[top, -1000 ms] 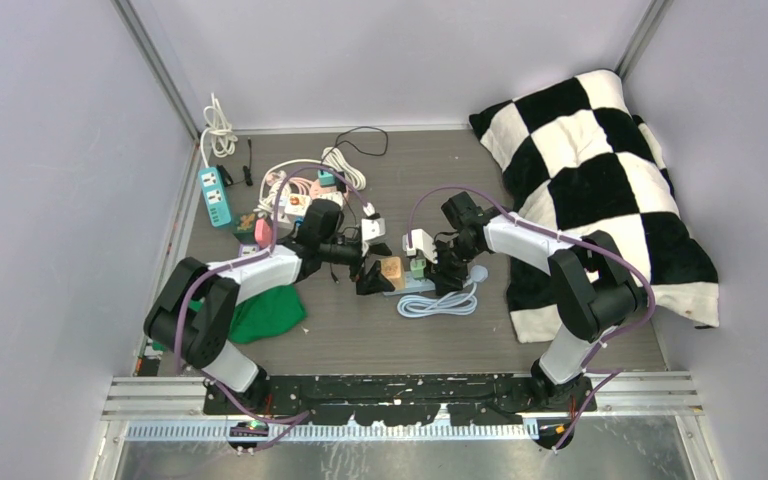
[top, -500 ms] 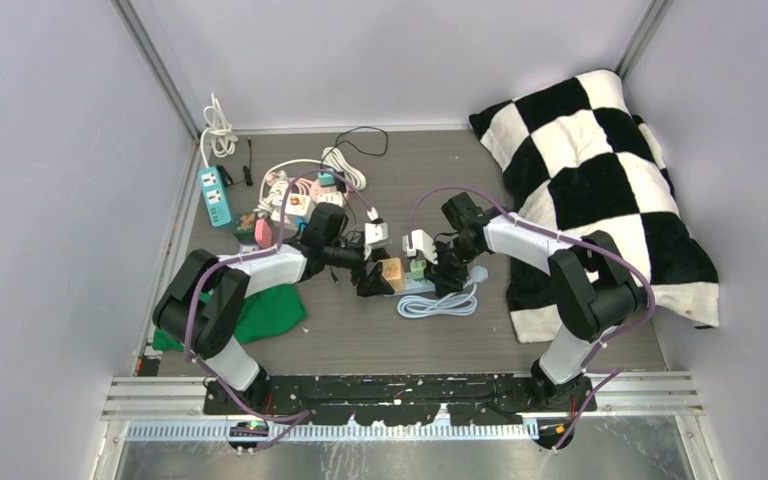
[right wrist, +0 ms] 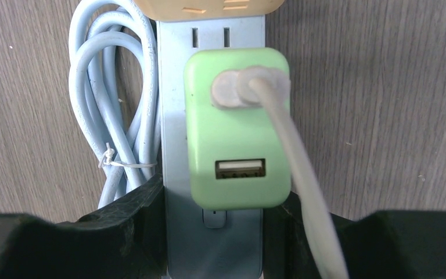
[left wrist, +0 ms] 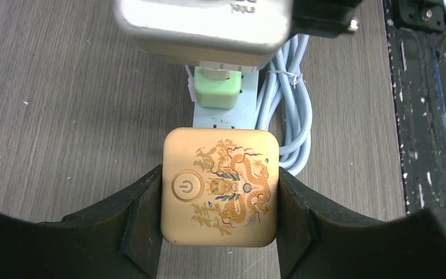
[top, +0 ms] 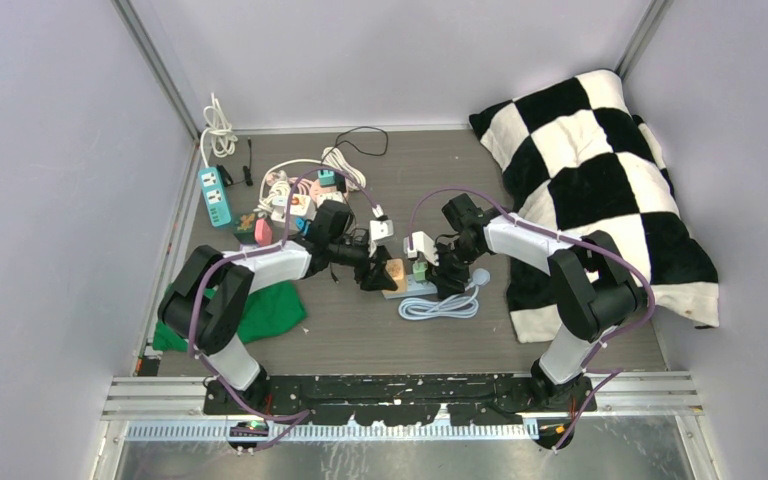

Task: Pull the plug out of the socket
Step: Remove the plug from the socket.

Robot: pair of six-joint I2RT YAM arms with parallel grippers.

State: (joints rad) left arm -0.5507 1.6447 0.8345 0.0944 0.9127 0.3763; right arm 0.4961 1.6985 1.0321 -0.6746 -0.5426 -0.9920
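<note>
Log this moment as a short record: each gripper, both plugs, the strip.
left gripper: shut on the gold plug, fingers against its two sides
gold plug: sits on the power strip, dragon print and power button facing the left gripper
right gripper: shut on the power strip, beneath the green plug
green plug: on the strip, white cable attached
cord: coiled, tied, beside the strip
</note>
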